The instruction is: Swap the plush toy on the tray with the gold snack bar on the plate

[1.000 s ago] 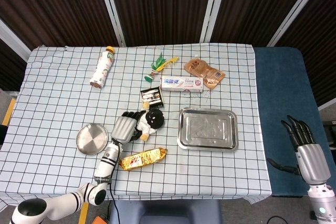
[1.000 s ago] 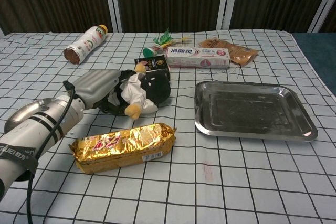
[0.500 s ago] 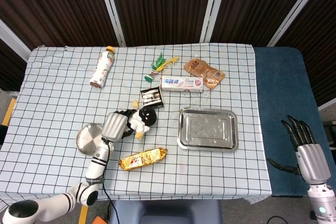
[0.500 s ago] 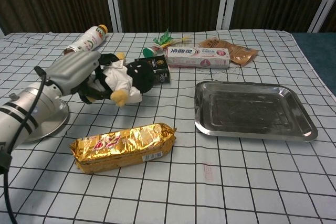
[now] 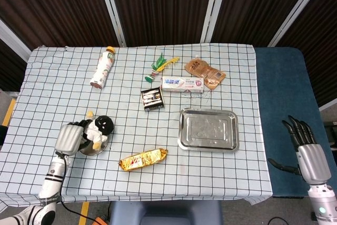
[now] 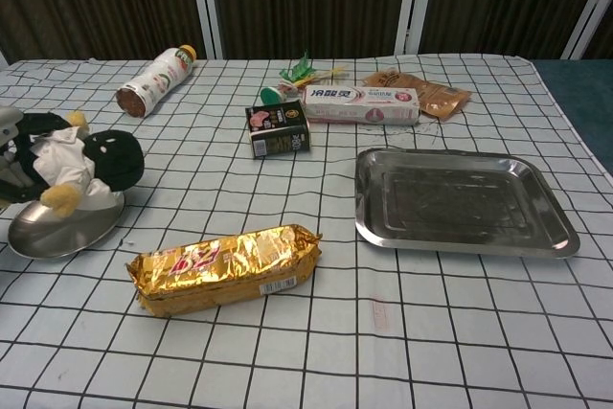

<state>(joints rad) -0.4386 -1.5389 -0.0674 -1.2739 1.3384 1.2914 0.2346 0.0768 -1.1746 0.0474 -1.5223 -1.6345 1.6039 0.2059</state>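
My left hand point(image 5: 69, 136) grips the black and white plush toy point(image 5: 99, 128) and holds it over the small round metal plate point(image 5: 95, 148) at the table's left front. In the chest view the plush toy point(image 6: 86, 165) hangs just above the plate point(image 6: 59, 229), with only the edge of my left hand point(image 6: 8, 146) showing. The gold snack bar point(image 5: 143, 158) lies flat on the cloth, also seen as the gold snack bar point(image 6: 226, 266) near the front edge. The metal tray point(image 5: 208, 129) stands empty to the right. My right hand point(image 5: 304, 143) hangs open off the table's right side.
A dark small box point(image 5: 151, 98), a toothpaste box point(image 5: 182, 84), brown snack packets point(image 5: 205, 72), a green wrapped item point(image 5: 160, 65) and a lying bottle point(image 5: 103, 68) occupy the table's back half. The blue surface point(image 5: 281, 114) lies to the right.
My left hand has carried the plush toy leftward from the table's middle to above the round plate. The snack bar, tray and right hand have not moved.
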